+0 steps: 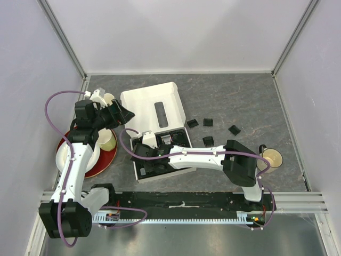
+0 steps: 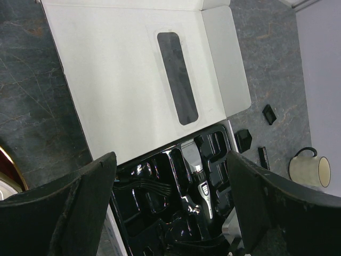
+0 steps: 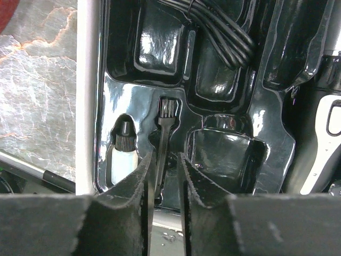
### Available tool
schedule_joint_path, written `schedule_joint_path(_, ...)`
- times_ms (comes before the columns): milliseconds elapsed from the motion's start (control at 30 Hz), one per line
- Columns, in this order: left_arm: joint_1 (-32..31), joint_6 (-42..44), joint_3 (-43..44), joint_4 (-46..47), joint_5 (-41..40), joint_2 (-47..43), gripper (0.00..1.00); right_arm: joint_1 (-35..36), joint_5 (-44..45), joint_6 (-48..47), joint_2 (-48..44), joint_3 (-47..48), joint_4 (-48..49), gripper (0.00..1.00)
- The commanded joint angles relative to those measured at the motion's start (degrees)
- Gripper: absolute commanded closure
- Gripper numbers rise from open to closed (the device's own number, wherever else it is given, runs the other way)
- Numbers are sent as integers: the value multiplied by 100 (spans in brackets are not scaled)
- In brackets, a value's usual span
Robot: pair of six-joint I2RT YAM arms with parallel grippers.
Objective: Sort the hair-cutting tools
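Straddling the tiny brush, kept by its moulded slot in the black tray at three o'clock of a small white bottle, my right gripper stands narrowly parted, not pinching; left gripper wide, empty.

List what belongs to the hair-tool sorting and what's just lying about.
Job: clipper, brush, guards, box.
Lying about: mugs, red plate.
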Motion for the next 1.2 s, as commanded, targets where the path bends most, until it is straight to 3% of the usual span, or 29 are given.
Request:
schedule_joint_path(0,5,63,52,125,117,-103,10,71,268,-154,-218,183,-224,67)
schedule_joint_path(167,5,72,52,117,99,-111,10,80,286,-233,-253,175,-66,69)
schedule_joint_path(300,14,72,61,117,99,-111,10,80,268,-277,-209,157,57,83)
schedule_joint_path(500,13,72,52,117,81,-102,10,80,172,-392,-166,157,233,94)
schedule_joint_path(1167,14,81,61,116,73,-120,10,71,-66,-462,318,210,172,100)
